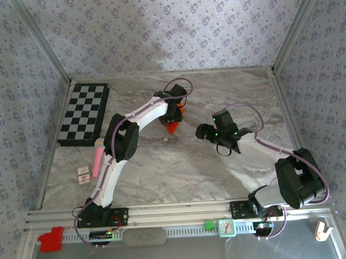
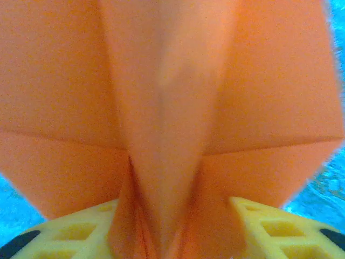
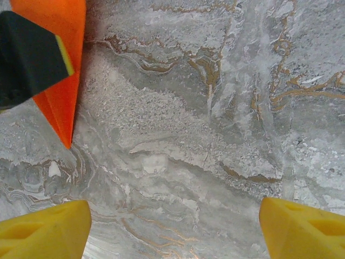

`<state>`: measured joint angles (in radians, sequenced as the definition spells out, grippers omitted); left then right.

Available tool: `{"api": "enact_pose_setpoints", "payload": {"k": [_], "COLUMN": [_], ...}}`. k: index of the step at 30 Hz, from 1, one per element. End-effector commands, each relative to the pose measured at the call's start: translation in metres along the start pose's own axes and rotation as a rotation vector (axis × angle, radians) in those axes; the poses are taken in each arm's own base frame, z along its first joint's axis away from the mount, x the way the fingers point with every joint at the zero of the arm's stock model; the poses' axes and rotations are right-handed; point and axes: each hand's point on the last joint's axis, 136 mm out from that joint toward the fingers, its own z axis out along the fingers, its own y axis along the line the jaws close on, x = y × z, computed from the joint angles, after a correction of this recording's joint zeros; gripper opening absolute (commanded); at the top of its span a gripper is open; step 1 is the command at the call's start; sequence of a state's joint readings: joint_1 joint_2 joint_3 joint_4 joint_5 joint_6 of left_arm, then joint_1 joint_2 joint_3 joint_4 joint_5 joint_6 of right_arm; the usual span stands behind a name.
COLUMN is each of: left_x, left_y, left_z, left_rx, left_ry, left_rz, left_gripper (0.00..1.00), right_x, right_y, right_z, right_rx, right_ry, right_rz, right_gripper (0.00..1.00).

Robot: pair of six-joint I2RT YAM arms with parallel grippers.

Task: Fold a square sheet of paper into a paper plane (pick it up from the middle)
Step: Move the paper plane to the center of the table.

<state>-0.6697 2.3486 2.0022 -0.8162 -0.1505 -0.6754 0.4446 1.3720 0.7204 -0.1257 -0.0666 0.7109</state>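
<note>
My left gripper [image 1: 173, 114] hangs nose-down over the middle of the marble table [image 1: 163, 170]. The paper plane [image 1: 172, 128] sits right under it. In my left wrist view the plane's centre crease runs down between my yellow fingers [image 2: 81, 232], with a wing spread to either side. The fingers stand some way apart, and I cannot tell whether they are pinching the keel or have let it go.

I judge this to be the hand-off of a nearly finished dart. To do it well I should keep the crease centred between the pads and the nose low to the table. I should free it only once it rests there, so the folds do not spring apart.

From my right wrist camera, the pointed orange tip appears just above or on the marble, at the far left. My right gripper [image 3: 172, 229] waits near it with its jaws wide and nothing in them, over bare table.
</note>
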Motion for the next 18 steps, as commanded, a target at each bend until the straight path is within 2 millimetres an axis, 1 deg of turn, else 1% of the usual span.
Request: {"api": "enact_pose_setpoints", "payload": {"k": [1,4,7,9,13,15,16,17,18], "left_x": [-0.018,-0.024,-0.033,-0.041,-0.061,-0.069,-0.073,-0.076,-0.08], "left_y": [-0.004,-0.004,0.0,0.004,0.022,0.037,0.043,0.049,0.055], "left_z": [-0.054,-0.072,-0.098,-0.119,-0.177,-0.203,-0.219,-0.228,-0.24], "left_rx": [0.043,0.055,0.061,0.06,0.052,0.04,0.04,0.037,0.042], "left_ry": [-0.07,-0.101,-0.153,-0.202,-0.356,-0.437,-0.495,-0.543,-0.6], "left_rz": [-0.031,-0.032,-0.032,-0.031,-0.038,-0.035,-0.02,0.002,0.015], "left_gripper": [0.54,0.55,0.56,0.57,0.61,0.68,0.76,0.83,0.87], "right_x": [-0.012,-0.02,-0.029,-0.039,-0.069,-0.085,-0.093,-0.104,-0.113], "right_y": [0.003,0.004,0.005,0.007,0.016,0.022,0.024,0.025,0.027], "right_z": [-0.01,-0.016,-0.024,-0.033,-0.059,-0.073,-0.081,-0.09,-0.099], "right_rx": [0.002,0.009,0.017,0.023,0.049,0.063,0.072,0.087,0.098], "right_ry": [-0.036,-0.057,-0.078,-0.104,-0.186,-0.24,-0.267,-0.304,-0.344], "right_rz": [0.006,-0.001,-0.021,-0.046,-0.122,-0.183,-0.22,-0.257,-0.284], "right_gripper": [0.84,0.84,0.85,0.86,0.93,0.96,0.98,1.0,1.0]}}
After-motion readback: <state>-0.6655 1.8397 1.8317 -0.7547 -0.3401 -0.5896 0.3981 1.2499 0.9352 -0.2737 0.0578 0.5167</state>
